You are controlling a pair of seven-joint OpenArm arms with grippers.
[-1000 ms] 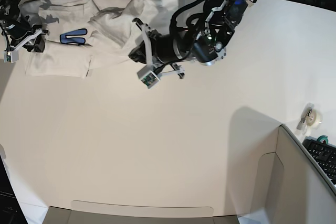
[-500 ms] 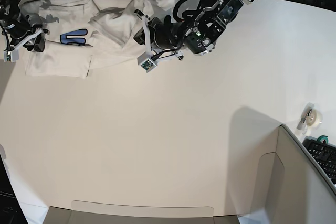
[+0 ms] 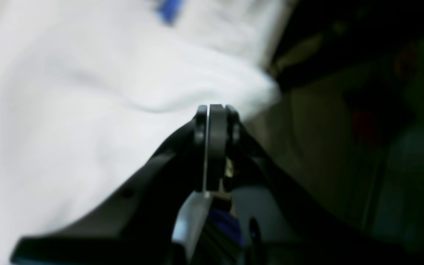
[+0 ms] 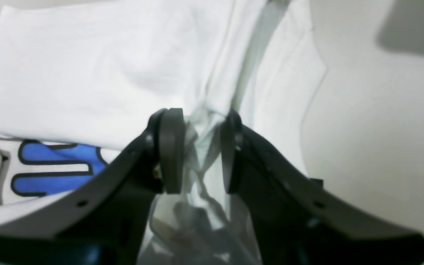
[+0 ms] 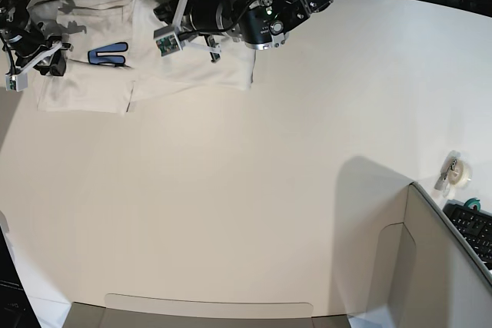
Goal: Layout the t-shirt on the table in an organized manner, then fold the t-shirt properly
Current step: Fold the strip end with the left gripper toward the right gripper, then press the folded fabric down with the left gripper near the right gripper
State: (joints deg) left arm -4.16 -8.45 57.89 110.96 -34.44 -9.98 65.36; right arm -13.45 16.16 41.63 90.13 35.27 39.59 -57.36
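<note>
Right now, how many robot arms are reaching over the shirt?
2: one arm across the shirt's top right part, the other arm at its left edge.

A grey panel (image 5: 430, 266) is seen at the lower right, with a keyboard (image 5: 473, 230) beside it; darkness lies beyond.

The base view looks almost straight down from high above the bench (image 5: 254, 190), taking in nearly its whole white top, with both arms along the upper edge of the frame. Each wrist view sits just behind its own end effector, very close to the cloth and partly blurred. The left wrist view faces past the bench edge into a dark background. All three views share the t-shirt (image 5: 92, 82), lying upper left in the base view.
</note>
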